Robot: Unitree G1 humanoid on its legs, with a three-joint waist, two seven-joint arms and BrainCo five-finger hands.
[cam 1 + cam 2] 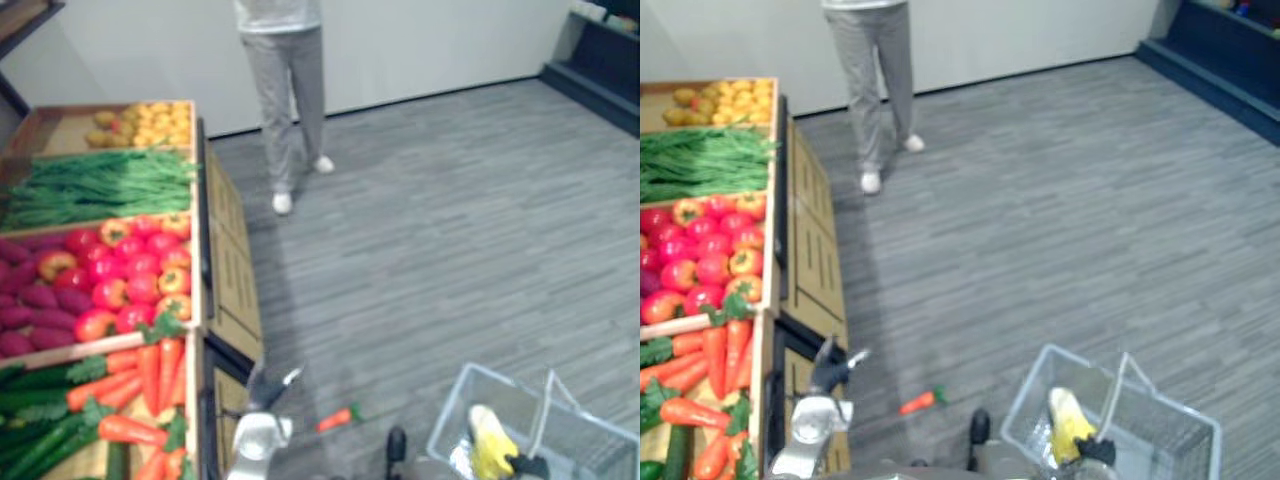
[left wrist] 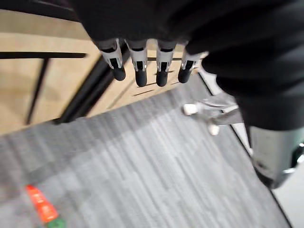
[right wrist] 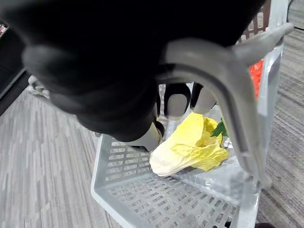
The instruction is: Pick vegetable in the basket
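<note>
Left hand: hangs low beside the wooden stand (image 1: 232,270); the left wrist view shows this left hand (image 2: 141,66) with fingers straight in a row, holding nothing.
Right hand: in its own wrist view the right hand (image 3: 123,95) is curled round the grey handle (image 3: 223,80) of the basket (image 3: 118,190).
Basket: pale grey mesh, at the robot's lower right, above the grey floor (image 1: 450,220).
In the basket: a yellow cabbage (image 3: 190,149); the right wrist view adds a red patch (image 3: 256,76) by the far wall, kind unclear.
Loose carrot: the carrot (image 1: 337,419) lies on the floor between stand and basket, touching neither hand.
Stand: crates of peppers (image 1: 130,270) and carrots (image 1: 150,385), shown by the eye views.
Person: a person (image 1: 288,90) stands beyond the stand.
</note>
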